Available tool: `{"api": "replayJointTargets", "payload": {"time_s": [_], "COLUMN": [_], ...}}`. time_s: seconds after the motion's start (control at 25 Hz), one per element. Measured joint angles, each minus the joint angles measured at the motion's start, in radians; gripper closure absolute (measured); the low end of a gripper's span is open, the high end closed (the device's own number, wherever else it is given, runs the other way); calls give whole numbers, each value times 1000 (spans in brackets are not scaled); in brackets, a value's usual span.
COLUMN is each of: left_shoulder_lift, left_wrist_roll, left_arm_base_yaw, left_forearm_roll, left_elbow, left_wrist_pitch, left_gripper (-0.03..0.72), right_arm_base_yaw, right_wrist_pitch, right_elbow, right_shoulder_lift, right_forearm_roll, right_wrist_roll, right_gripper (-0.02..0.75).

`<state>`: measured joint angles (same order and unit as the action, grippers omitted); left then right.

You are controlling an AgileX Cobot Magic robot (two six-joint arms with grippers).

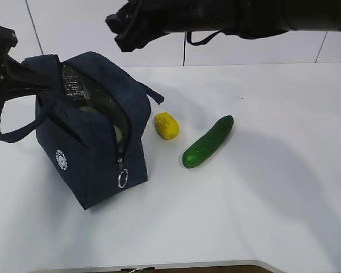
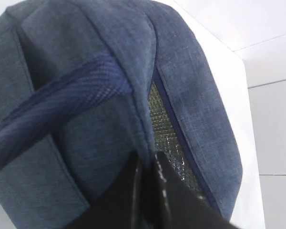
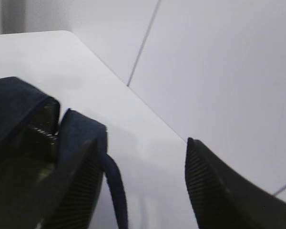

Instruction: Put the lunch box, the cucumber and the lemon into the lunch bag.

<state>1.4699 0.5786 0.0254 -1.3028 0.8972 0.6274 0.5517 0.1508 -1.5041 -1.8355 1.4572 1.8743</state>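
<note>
Still, our left tool (image 2: pixel 145 191) clamps the lunch bag (image 1: pixel 94 128) rim, right tool (image 3: pixel 140 191) apart, empty — a slip closes the mouth before lemon (image 1: pixel 166 125) and cucumber (image 1: pixel 208 141) go in.

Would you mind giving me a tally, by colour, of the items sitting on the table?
Navy: 1, the lunch bag
Yellow: 1, the lemon
Dark green: 1, the cucumber
Total: 3
</note>
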Motion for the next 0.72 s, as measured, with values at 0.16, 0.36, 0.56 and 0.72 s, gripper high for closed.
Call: {"api": "replayJointTargets", "payload": {"time_s": [0.16, 0.36, 0.56, 0.72], "left_shoulder_lift": [0, 0, 0, 1], "left_wrist_roll": [0, 0, 0, 0], "left_arm_base_yaw": [0, 0, 0, 0], "left_forearm_roll": [0, 0, 0, 0], "left_elbow": [0, 0, 0, 0], "left_wrist_pitch": [0, 0, 0, 0], "left_gripper": [697, 697, 697, 697], "right_arm_base_yaw": [0, 0, 0, 2], "right_wrist_pitch": [-169, -440, -629, -674], "right_elbow": [29, 63, 69, 89], "right_shoulder_lift": [20, 36, 36, 38], "right_forearm_roll": [143, 332, 365, 371], "right_wrist_roll": [-22, 6, 14, 14], "right_gripper": [277, 277, 277, 277]}}
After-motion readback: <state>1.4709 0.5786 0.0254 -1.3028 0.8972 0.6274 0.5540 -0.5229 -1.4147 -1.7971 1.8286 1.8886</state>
